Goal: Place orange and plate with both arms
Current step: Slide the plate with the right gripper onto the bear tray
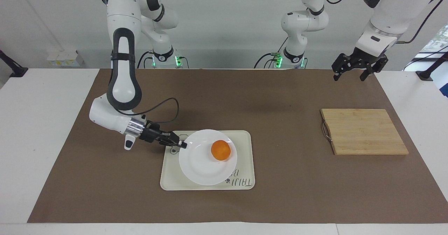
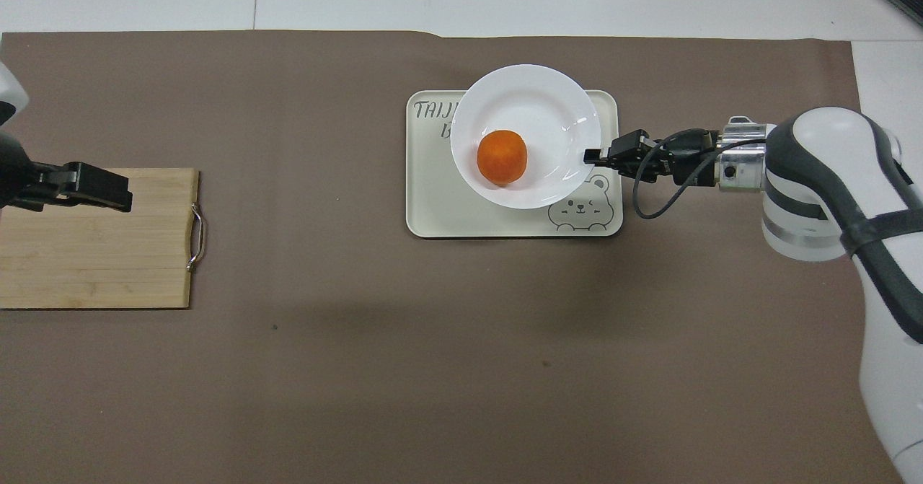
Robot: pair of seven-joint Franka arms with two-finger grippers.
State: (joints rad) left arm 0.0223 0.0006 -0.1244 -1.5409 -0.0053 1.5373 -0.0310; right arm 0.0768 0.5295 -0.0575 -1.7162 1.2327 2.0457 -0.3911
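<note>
right gripper [image 1: 182,145]: clenched on the plate [image 1: 203,165] rim, over the tray [image 1: 245,140].
orange [image 1: 221,150]: loose on plate.
tip: keep plate level, lower gently.
left gripper [image 1: 353,71]: released, waits above cutting board [image 1: 364,131].

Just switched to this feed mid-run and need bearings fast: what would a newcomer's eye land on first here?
First the bright orange, sitting on the white plate that the right gripper pinches by its rim over the cream bear tray at mid-table. Next the wooden cutting board toward the left arm's end, with the open left gripper waiting in the air near it.
</note>
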